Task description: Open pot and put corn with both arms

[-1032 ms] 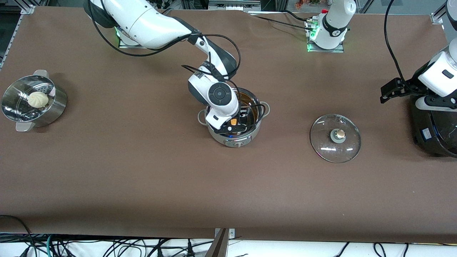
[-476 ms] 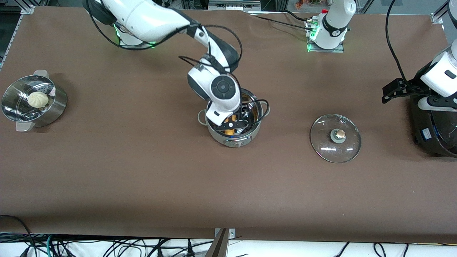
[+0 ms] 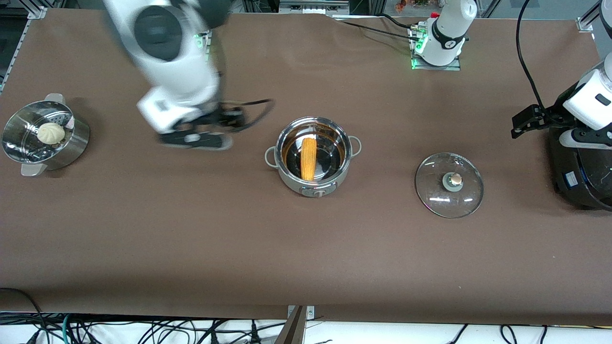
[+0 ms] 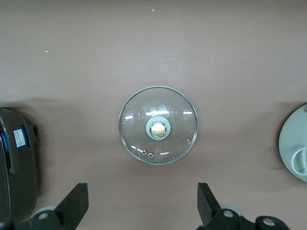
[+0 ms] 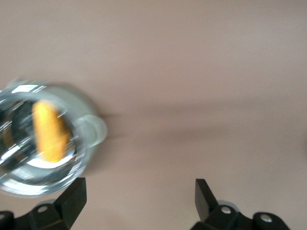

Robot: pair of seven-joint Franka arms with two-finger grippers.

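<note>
The steel pot (image 3: 288,180) stands open at the table's middle. The yellow-orange corn (image 3: 308,157) lies inside it. The glass lid (image 3: 448,185) with its tan knob lies flat on the table beside the pot, toward the left arm's end. My right gripper (image 3: 193,139) is open and empty, over bare table between the pot and the steamer; its wrist view shows the pot (image 5: 93,130) with the corn (image 5: 50,132) off to one side of the gripper (image 5: 139,191). My left gripper (image 3: 523,122) is open and empty, high up by the black cooker; its wrist view (image 4: 142,196) looks down on the lid (image 4: 158,125).
A perforated steel steamer basket (image 3: 71,148) with a pale bun (image 3: 51,133) stands at the right arm's end. A large black cooker (image 3: 581,177) stands at the left arm's end, also in the left wrist view (image 4: 17,163).
My right gripper has let go of the corn, lifted out of the pot and swung toward the steamer's end. The corn now lies in the pot. The left arm has hardly moved.
</note>
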